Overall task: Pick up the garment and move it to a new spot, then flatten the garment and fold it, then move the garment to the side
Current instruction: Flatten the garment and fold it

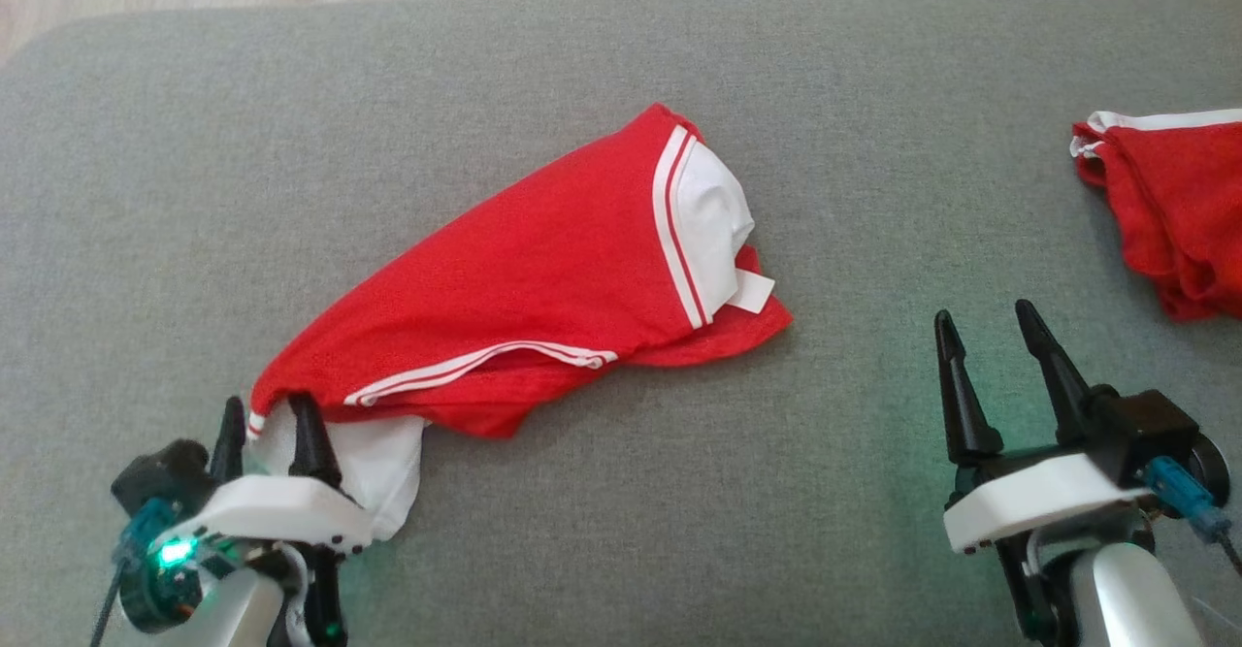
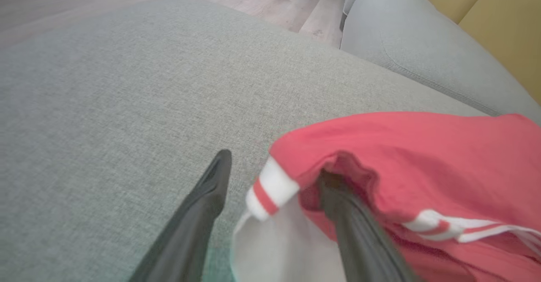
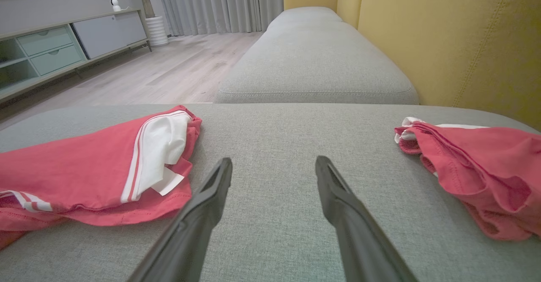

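**Head view, with detail from the left wrist view.** The grey cushion [image 1: 621, 65] spans nearly the whole frame and is the seat on which all the work lies. The garment [image 1: 505, 278], red with white striped trim, lies at the centre and runs from upper right down to lower left. It is loosely bunched with its edges askew, so you may judge it not yet flattened or folded, which explains its uneven shape. A second red garment [image 1: 1174, 210] sits at the right edge, well apart. The frame cuts it off, so you cannot tell its full extent. The left gripper [image 1: 268, 406], at lower left, has its jaws apart astride the garment's white-cuffed corner. In the left wrist view one of its fingers [image 2: 355, 231] passes under a red fold while the other lies over bare cushion, and nothing is pinched. This placement suits either letting the corner go or pinching it, and you cannot tell which. The right gripper [image 1: 985, 312], at lower right, holds its jaws apart over bare cushion, empty and clear of both garments, probably waiting. A small white label [image 1: 752, 290] pokes out at the garment's upper-right end, and its print is too small to read. The left gripper's body partly hides the white cloth beneath it.
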